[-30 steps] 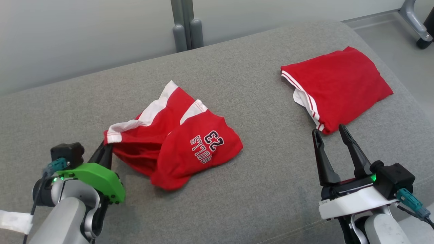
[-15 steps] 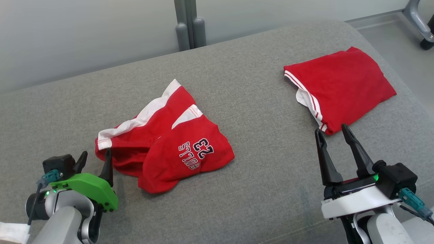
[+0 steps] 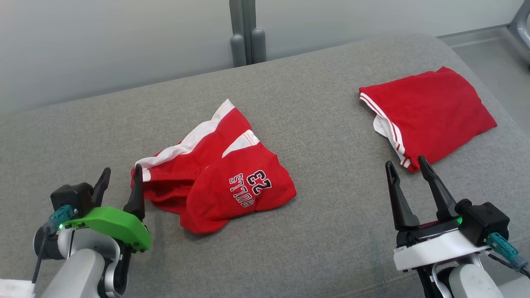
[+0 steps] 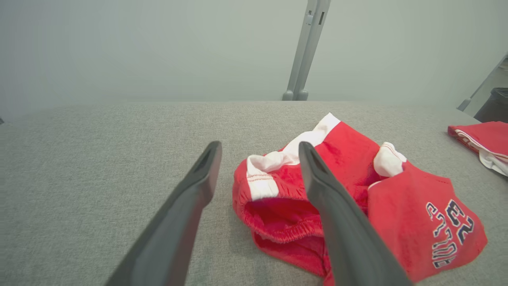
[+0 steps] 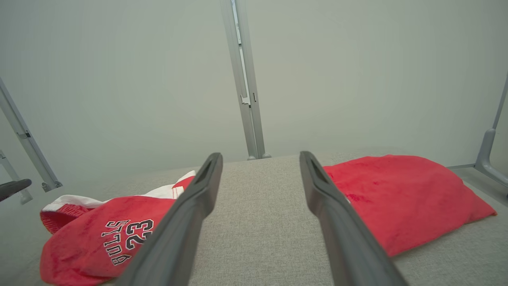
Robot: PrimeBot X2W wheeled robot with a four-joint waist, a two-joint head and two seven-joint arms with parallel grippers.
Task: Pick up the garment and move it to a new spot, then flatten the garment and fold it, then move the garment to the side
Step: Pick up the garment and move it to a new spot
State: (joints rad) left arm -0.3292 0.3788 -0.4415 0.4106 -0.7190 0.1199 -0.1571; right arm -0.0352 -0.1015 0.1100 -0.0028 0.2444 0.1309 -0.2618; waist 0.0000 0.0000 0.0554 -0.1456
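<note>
**Red-and-white shorts [image 3: 232,182] lie crumpled at centre frame**

The shorts, printed BULLS 23, sit bunched on the grey cushion [image 3: 314,103], with the waistband [image 3: 143,174] turned toward the lower left. There the left gripper [image 3: 121,171] has its fingers spread and empty, one tip just beside the waistband. At lower right the right gripper [image 3: 405,163] is spread too, its tips near the corner of a folded red garment [image 3: 430,111] lying at upper right.
</note>
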